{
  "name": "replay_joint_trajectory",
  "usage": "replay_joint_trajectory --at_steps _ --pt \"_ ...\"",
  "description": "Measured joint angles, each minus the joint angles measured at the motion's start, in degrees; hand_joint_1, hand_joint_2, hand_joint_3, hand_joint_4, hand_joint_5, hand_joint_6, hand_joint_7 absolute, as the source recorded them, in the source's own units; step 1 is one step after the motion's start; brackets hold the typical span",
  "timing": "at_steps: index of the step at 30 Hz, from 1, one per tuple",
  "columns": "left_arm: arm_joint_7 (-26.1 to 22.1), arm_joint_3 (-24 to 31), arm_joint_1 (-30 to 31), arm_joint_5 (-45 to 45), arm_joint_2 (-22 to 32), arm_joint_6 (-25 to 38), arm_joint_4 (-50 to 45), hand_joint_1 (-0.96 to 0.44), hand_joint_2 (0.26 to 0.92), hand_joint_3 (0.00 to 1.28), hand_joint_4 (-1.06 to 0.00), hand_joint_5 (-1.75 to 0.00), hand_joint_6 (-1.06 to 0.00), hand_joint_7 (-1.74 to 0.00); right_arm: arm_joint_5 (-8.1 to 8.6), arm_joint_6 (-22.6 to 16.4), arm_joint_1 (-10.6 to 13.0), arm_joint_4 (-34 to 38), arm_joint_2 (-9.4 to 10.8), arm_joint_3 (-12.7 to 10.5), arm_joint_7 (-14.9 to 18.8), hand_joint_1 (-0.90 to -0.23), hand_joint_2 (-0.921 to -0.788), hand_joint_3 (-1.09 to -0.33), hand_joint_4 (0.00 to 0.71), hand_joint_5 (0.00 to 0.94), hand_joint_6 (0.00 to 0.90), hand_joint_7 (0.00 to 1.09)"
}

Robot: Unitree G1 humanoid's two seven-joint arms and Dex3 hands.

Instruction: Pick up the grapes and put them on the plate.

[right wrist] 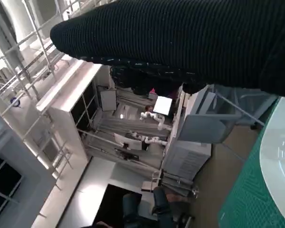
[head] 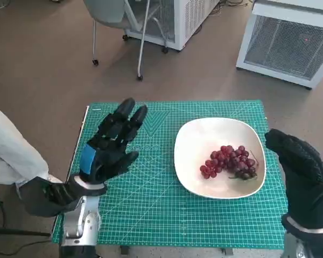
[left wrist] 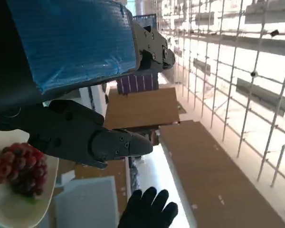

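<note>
The grapes (head: 229, 162) lie on the white plate (head: 194, 141), toward its 4 o'clock side, on the green mat (head: 151, 204) covering the desk. The left robot hand (head: 112, 145) hovers at the plate's 9 o'clock, fingers spread, holding nothing. The right robot hand (head: 304, 172), at 3 o'clock, is likewise empty, fingers apart.

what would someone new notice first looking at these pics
First, the bunch of red grapes lying in the white plate on the right half of the green cutting mat. Next, the left hand with its blue-taped back, fingers spread and holding nothing, above the mat's left half. The gloved right hand is raised just past the plate's right edge, also holding nothing.
</note>
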Motion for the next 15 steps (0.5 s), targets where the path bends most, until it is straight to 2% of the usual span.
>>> replay_joint_trajectory --at_steps 15 --pt "0.97 0.44 1.69 -2.61 1.66 4.71 -4.77 -0.49 0.921 0.31 -0.21 0.0 -0.28 -0.06 0.13 0.73 1.18 -1.58 0.13 0.64 0.04 -0.459 -0.921 -0.548 0.565 0.0 0.198 0.68"
